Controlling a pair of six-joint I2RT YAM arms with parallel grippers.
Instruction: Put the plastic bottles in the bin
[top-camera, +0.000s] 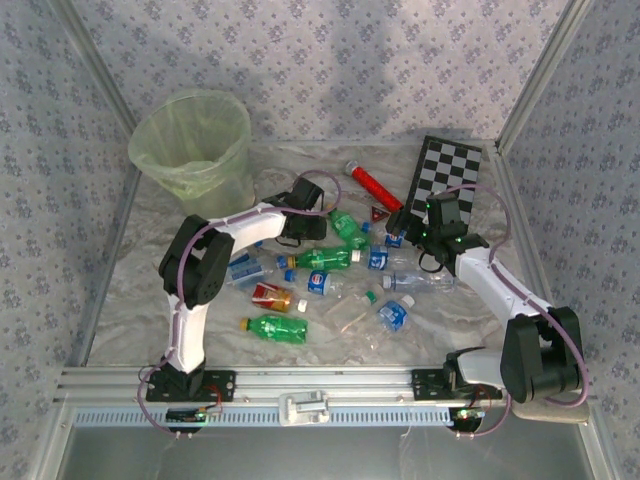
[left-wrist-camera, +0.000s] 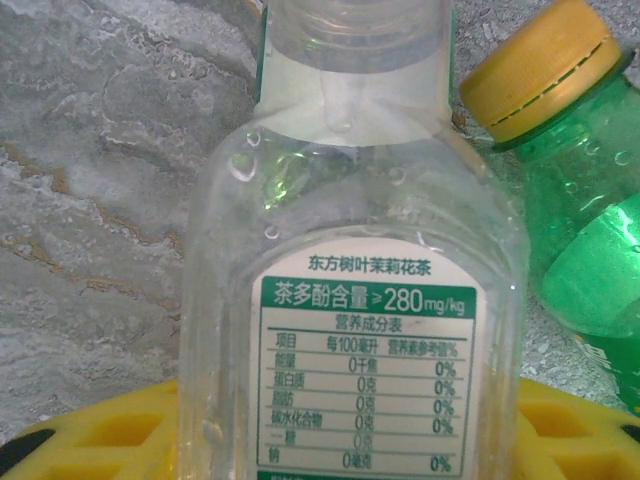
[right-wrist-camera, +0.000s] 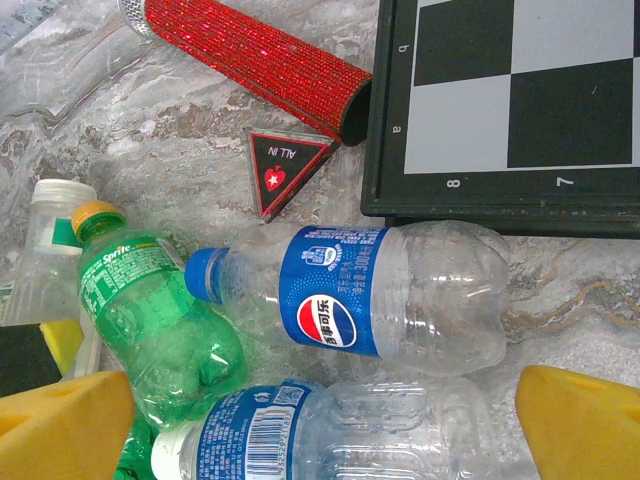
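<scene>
The table (top-camera: 130, 290) is covered by a crinkled marbled sheet. The bin (top-camera: 192, 145) stands at upper left; plastic bottles (top-camera: 277, 327) lie scattered across the centre. A red cylinder (top-camera: 373, 186) and a checkerboard (top-camera: 448, 175) lie at upper right.

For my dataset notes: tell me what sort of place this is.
Probably a lab robot cell, not a home: left arm and right arm bolted to a metal rail, patterned screens enclosing the table, bottles strewn beside a bin.

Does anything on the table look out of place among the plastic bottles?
Yes. Three things at the far side are not bottles: a red glittery cylinder, a small triangular card reading ALL IN, and a checkerboard. They lie close to the bottles and do not belong to the sorting.
</scene>
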